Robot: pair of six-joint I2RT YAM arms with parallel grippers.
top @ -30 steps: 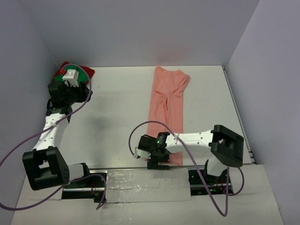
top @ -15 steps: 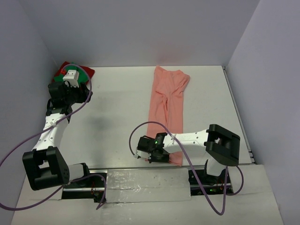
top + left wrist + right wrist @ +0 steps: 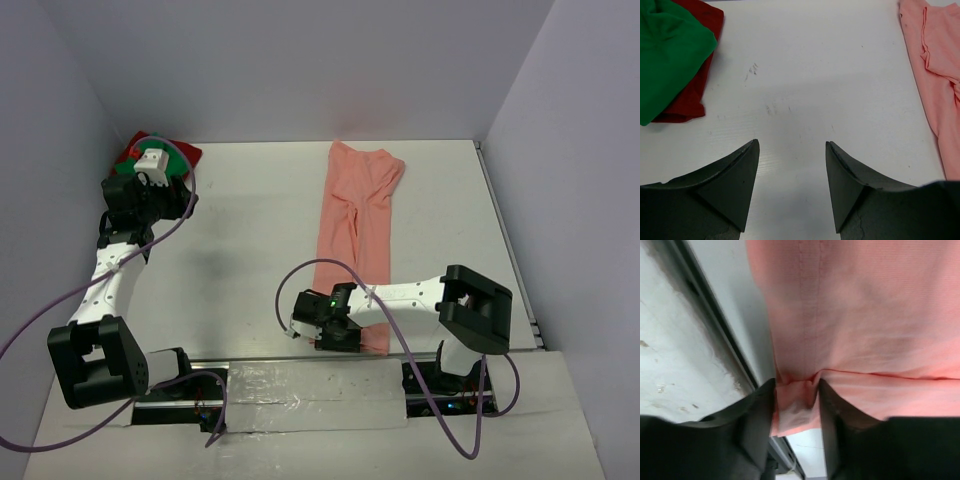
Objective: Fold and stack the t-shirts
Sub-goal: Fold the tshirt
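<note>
Step in hand: we are starting, by our reading, the lengthwise fold of the salmon-pink t-shirt [image 3: 355,235], at its near hem.
Shirt's place: it is lying as a long strip on the bench [image 3: 250,230], right of the middle, running from the near edge toward the far edge.
Right fingers [image 3: 757,415]: part open around a small pinch of that hem at the near edge.
Left fingers [image 3: 735,175]: released, hovering near the far left corner, gripping nothing.
Stack: the green t-shirt [image 3: 667,55] is lying on the dark red t-shirt [image 3: 692,97] in the far left corner.
Next move: we are judging that the hem needs lifting and carrying toward the far edge; the small pinch could slip.
</note>
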